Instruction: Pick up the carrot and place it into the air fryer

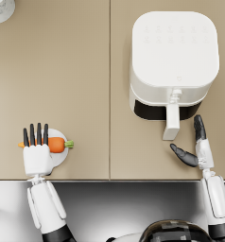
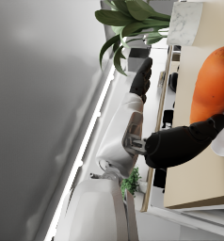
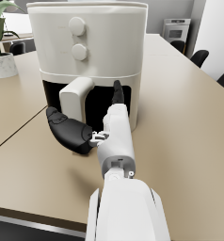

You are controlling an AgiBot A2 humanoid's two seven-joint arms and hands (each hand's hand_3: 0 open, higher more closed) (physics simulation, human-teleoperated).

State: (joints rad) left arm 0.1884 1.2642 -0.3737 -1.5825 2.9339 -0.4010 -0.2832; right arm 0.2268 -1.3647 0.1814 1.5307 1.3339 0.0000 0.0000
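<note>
The carrot [image 1: 55, 144] lies on its side on a small white plate [image 1: 61, 156] at the table's near edge, well apart from the air fryer [image 1: 173, 61]. My left hand [image 1: 37, 152] hovers over it, fingers straight and apart, holding nothing. It looks stiff, light and smooth-skinned, likely to roll; I'd grip the thick orange middle, not the green stub. My right hand [image 1: 195, 149] waits near the fryer's handle [image 1: 172, 122], fingers spread, empty.
</note>
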